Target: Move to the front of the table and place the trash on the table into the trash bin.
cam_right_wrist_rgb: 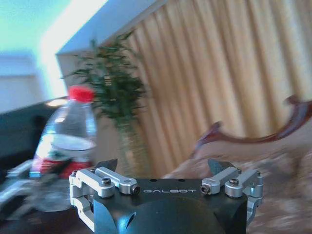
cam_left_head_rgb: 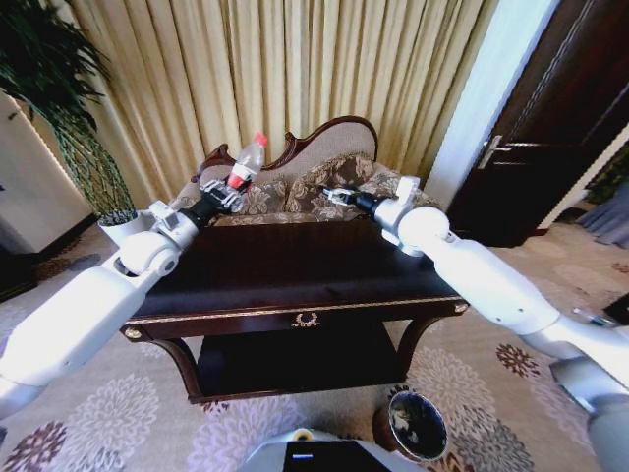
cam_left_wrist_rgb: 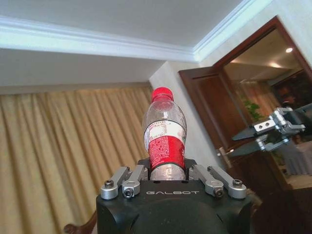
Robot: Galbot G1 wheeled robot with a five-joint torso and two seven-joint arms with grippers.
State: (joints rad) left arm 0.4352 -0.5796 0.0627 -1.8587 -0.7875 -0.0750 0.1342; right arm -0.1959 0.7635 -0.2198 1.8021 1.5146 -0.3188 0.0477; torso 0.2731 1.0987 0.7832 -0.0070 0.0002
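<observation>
I am holding the bottle (cam_left_head_rgb: 246, 160) high over the table's (cam_left_head_rgb: 295, 285) far edge, left gripper (cam_left_head_rgb: 222, 196) clamped low on it; the right gripper (cam_left_head_rgb: 339, 196) is hanging open, empty. The bottle could tip on the way to the trash bin (cam_left_head_rgb: 417, 425).

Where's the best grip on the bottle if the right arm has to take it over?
Probably the upper body, between label and red cap. The bottle stands cap-up in the left gripper, whose jaws clamp its lower end, so only the top is free. The right gripper, open, would come in from its own side.
</observation>
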